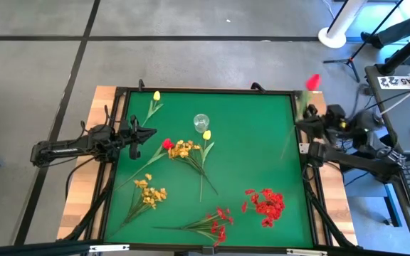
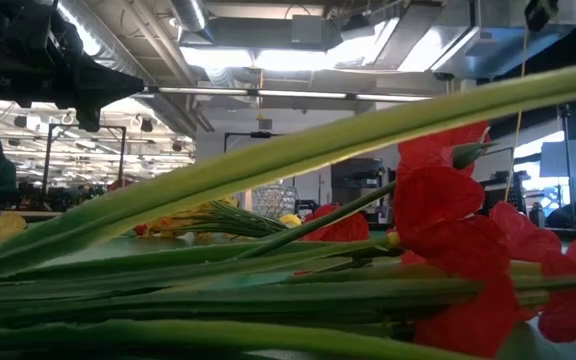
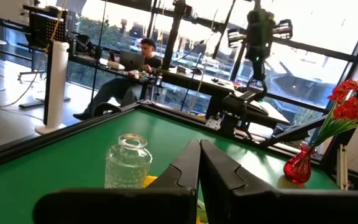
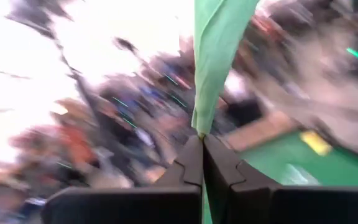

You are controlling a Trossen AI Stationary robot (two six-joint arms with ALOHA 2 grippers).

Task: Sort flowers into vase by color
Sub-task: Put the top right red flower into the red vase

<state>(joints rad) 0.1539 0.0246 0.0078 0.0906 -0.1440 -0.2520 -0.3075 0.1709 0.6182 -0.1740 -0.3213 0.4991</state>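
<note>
While the left gripper (image 1: 150, 133) waits at the left-centre of the high view with its jaws pressed together on nothing, the right gripper (image 1: 303, 122) sits at the right edge of the green bench (image 1: 262, 149), jaws pinching the stem of a red tulip (image 1: 312, 81). That tulip's bloom shows above and to the right of the gripper, off the green surface, and in the right wrist view a green leaf (image 4: 213, 56) rises from between the closed fingers (image 4: 191, 163).

A clear glass vase (image 1: 201, 121) stands upper-centre in the high view, with a yellow tulip (image 1: 206, 135) just below it. Another yellow tulip (image 1: 156, 95) lies near the top edge, upper left of the vase. A second red tulip (image 1: 166, 144) lies just right of the left gripper, beside a yellow spray (image 1: 184, 148). Another yellow spray (image 1: 150, 193) lies lower left. One red spray lies at bottom centre; to the right, red flowers stand in a red glass vase.
</note>
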